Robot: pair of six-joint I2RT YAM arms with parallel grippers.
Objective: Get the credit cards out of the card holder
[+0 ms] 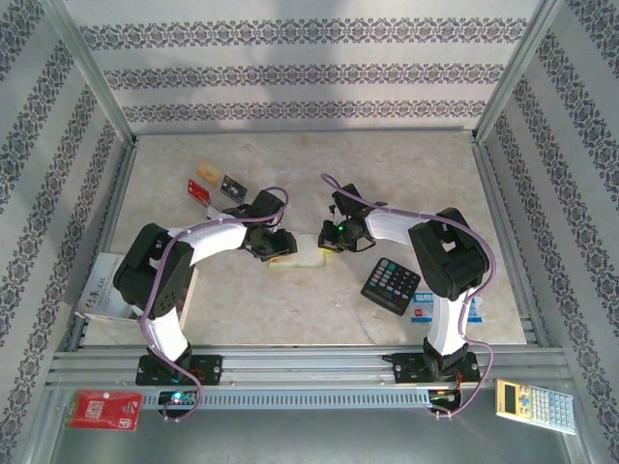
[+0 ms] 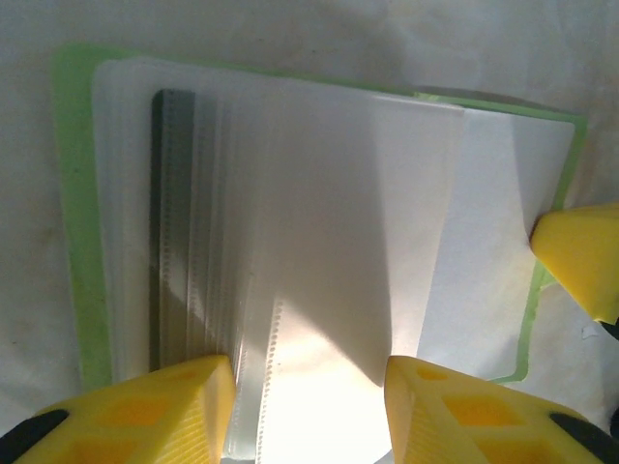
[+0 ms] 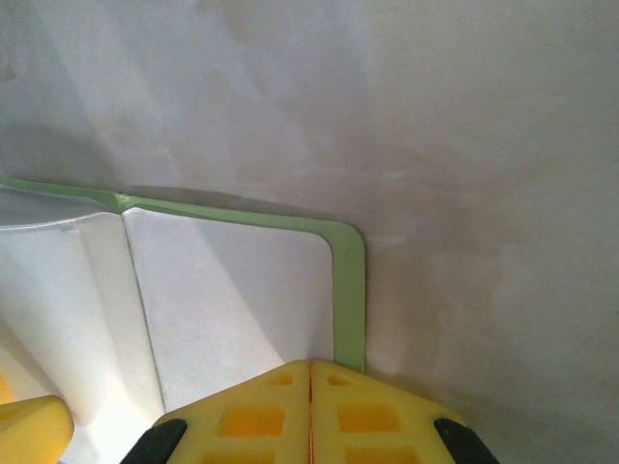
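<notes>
Well, L fingers [image 2: 308, 375] part-open over sleeves [image 2: 329, 213], empty; R fingers [image 3: 309, 375] closed, tip on card holder [image 3: 350, 290] at 3 o'clock. I fear it slips off.

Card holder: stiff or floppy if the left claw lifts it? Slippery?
Probably floppy: the card holder lies open with thin clear sleeves fanned loosely. Likely slippery: they look glossy. Seems light: the shut right claw appears to pin its edge.

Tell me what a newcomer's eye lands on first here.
The lime-green card holder lies open mid-table, its clear sleeves fanned between the fingers of the open left pincer. The shut right pincer sits at its green edge, and several cards lie at the table's far left.
</notes>
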